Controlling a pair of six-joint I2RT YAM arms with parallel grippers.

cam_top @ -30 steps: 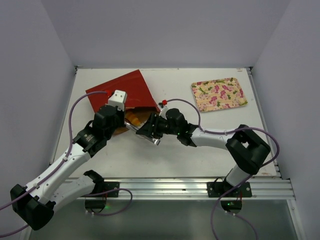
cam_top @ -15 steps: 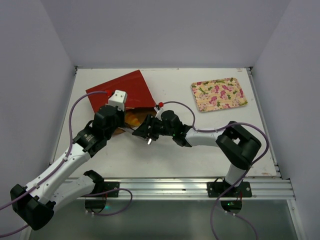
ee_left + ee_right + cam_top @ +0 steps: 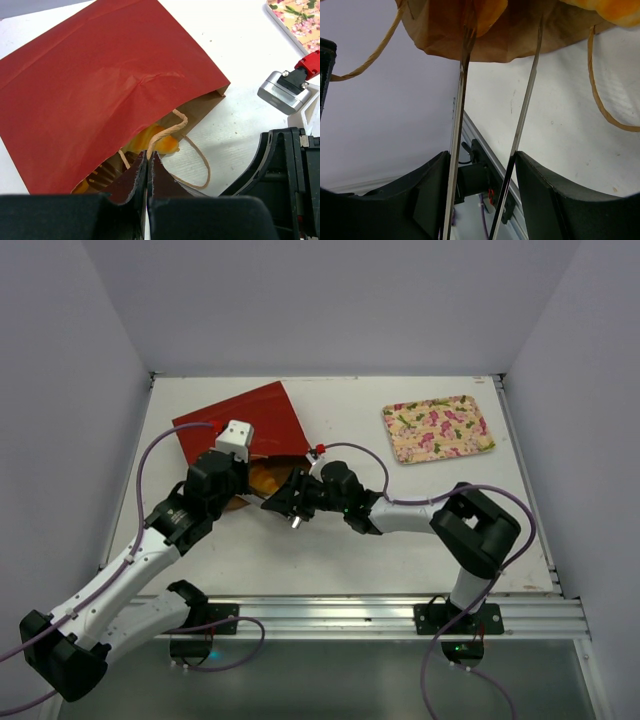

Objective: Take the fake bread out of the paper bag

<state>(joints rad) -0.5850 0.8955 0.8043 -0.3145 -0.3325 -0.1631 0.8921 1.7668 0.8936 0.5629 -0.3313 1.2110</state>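
The red paper bag (image 3: 240, 420) lies flat at the back left, its brown mouth facing my grippers. Orange fake bread (image 3: 268, 478) shows in that mouth. In the left wrist view the bag (image 3: 100, 75) fills the frame, the bread (image 3: 156, 142) peeks out, and my left gripper (image 3: 149, 157) is shut on a tan loop handle (image 3: 167, 127). My right gripper (image 3: 275, 495) is open, its thin metal fingers (image 3: 462, 75) reaching to the bag's brown mouth (image 3: 440, 30), with bread (image 3: 612, 7) at the top edge. Its fingertips are hidden inside.
A pink-flowered tray (image 3: 438, 428) sits at the back right, its corner also in the left wrist view (image 3: 295, 15). The second loop handle (image 3: 202, 165) lies loose on the white table. My right arm's body (image 3: 287, 170) is close beside the left gripper.
My right gripper has slid left, up to the bag's mouth, and its arm has folded in behind it. The left gripper has kept its hold in place.
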